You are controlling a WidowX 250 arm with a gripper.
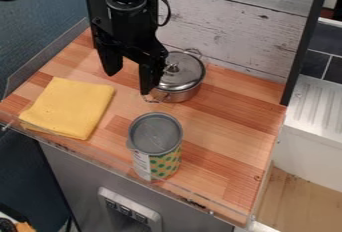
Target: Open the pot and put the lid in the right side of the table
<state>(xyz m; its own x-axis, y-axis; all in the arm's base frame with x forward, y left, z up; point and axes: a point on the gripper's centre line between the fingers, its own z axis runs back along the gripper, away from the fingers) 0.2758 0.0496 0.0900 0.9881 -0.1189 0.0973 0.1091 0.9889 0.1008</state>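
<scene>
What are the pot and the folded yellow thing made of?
The pot looks like shiny metal, maybe steel: its sides and lid are silvery and catch bright reflections. The yellow cloth seems to be soft, dull fabric, because it has rounded folded edges and no shine. I can't tell if it's cotton or something else.

End effector (129,83) beside 1 lidded pot (182,95); 1 can (156,141), 1 yellow cloth (69,107)

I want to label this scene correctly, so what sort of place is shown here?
It looks like a toy or mock kitchen: a lidded metal pot and a can stand on a wood-patterned counter, with a folded yellow cloth beside them.
</scene>
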